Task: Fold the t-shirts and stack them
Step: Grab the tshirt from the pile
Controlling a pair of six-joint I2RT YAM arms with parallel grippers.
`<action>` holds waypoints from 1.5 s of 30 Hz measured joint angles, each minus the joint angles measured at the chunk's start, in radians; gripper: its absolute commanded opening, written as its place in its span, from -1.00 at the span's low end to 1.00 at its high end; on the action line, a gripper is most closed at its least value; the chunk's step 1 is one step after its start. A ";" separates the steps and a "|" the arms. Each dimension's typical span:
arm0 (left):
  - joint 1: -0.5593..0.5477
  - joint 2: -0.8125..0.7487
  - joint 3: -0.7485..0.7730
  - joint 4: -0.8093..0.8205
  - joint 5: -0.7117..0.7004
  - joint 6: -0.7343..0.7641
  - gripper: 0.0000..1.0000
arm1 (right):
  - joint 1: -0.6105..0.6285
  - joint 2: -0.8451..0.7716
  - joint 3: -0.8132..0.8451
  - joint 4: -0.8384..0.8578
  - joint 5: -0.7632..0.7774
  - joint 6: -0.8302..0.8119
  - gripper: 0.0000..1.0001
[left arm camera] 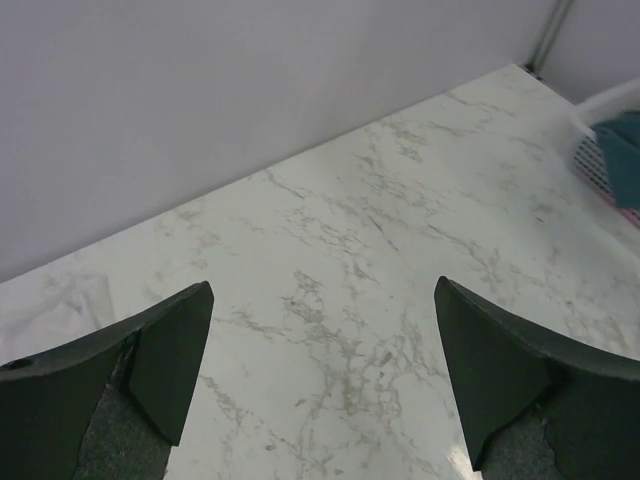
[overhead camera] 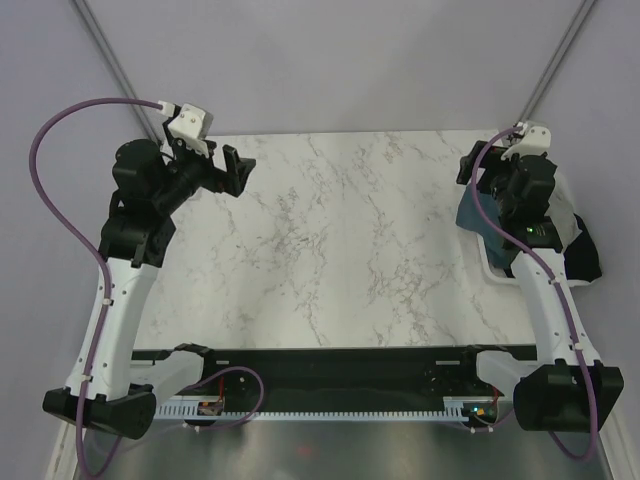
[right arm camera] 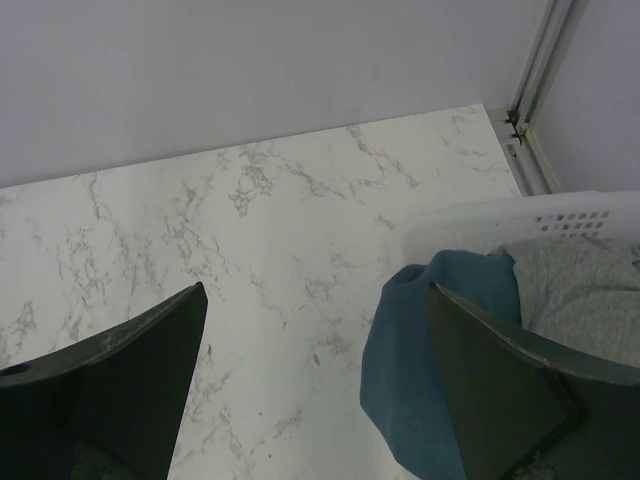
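1. Left gripper (left arm camera: pixel 322 290): jaws stood wide apart and empty, above the marble table (overhead camera: pixel 330 240) near its far left corner.
2. Right gripper (right arm camera: pixel 315 292): jaws equally wide, holding nothing, above the white basket (right arm camera: pixel 480 222) at the table's right edge.
3. Slate-blue t-shirt (right arm camera: pixel 410 350) hung over the basket's table-side rim; light grey t-shirt (right arm camera: pixel 585 290) lay inside; black t-shirt (overhead camera: pixel 582 255) spilled over the outer side.

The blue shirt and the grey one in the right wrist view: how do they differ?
The slate-blue t-shirt is dark and strongly coloured; the light grey t-shirt is pale. The slate-blue t-shirt spills over the rim of the white basket and hangs down its outside; the light grey t-shirt lies inside it. Both are crumpled, unfolded soft cloth.
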 measured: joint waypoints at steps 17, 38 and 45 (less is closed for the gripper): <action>0.015 0.014 -0.040 -0.051 0.478 -0.143 0.99 | 0.000 -0.026 -0.006 -0.048 0.148 -0.125 0.95; 0.019 0.013 -0.309 -0.012 0.105 -0.073 0.92 | -0.112 0.313 0.113 -0.266 0.090 -0.196 0.83; 0.019 0.011 -0.325 0.006 0.029 -0.059 0.92 | -0.109 0.385 0.115 -0.295 0.029 -0.185 0.76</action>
